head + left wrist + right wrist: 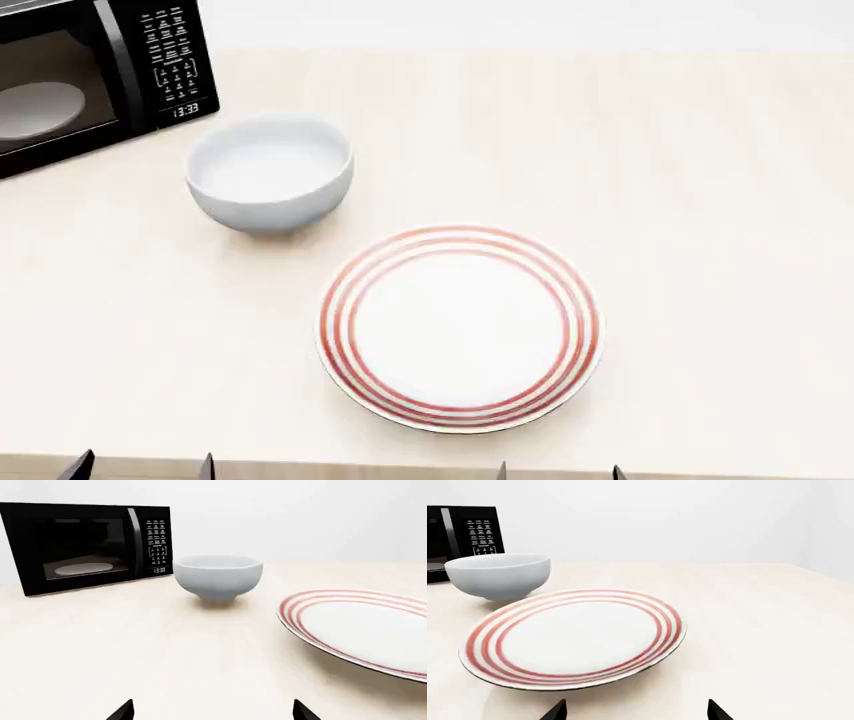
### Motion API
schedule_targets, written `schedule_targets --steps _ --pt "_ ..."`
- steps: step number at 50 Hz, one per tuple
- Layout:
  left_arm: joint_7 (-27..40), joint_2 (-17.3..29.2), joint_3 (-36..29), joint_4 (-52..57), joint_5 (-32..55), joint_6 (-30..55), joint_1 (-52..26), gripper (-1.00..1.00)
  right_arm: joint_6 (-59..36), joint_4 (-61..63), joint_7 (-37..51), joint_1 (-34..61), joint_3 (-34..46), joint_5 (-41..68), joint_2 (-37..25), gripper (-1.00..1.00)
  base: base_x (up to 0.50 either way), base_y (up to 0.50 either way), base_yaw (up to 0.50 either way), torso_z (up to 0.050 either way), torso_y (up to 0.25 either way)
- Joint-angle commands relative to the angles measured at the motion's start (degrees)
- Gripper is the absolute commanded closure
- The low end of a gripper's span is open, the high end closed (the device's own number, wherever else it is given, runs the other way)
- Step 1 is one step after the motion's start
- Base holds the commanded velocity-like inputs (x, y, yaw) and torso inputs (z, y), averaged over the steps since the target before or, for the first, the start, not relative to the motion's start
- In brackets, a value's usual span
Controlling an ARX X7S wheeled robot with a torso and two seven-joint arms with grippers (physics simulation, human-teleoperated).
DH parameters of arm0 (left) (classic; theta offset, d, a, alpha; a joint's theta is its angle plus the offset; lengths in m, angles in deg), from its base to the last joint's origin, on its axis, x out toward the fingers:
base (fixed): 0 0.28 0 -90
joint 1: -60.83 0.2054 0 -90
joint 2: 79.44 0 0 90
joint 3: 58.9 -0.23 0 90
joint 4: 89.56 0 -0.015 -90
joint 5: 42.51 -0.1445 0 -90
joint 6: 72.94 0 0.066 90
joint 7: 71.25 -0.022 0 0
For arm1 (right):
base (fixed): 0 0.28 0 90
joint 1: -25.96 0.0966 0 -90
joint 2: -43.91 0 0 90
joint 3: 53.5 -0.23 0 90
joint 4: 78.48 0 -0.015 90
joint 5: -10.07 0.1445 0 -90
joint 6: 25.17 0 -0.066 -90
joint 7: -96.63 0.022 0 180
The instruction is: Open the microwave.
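large black box-shaped microwave (87,547) sits behind and just beside the pale grey bowl (218,576), door shut. heavy, rigid; glass fragile. i'd hook its vertical black handle (135,537). my left gripper (212,711) and right gripper (636,710): both released, empty.

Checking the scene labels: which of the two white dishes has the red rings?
The plate, flat and nearest the table's front edge, carries three red rings round its rim. The bowl, beside the microwave, is plain white.

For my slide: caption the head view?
Closed microwave, grey bowl and red-ringed plate on a table.
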Motion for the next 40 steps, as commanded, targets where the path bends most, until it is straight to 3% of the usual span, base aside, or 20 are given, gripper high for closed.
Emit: schedule_targets --steps 1,14,40 --pt "0.9 1.0 -1.1 -0.1 0.8 0.3 -0.2 -1.00 -1.3 0.0 1.2 0.5 0.1 3.3 -0.6 -1.00 0.00 0.00 0.00 0.000 0.000" --pt "3.1 3.0 -3.6 -0.1 2.5 0.1 -0.2 -1.00 0.0 0.1 3.8 0.3 3.4 4.1 -3.0 -1.00 0.00 0.20 0.00 0.000 0.000" --pt "5.3 4.9 -6.2 -0.8 4.0 -0.5 -0.6 -1.00 1.3 -0.8 5.6 1.0 6.3 5.3 -5.0 -1.00 0.00 0.48 0.00 0.000 0.000"
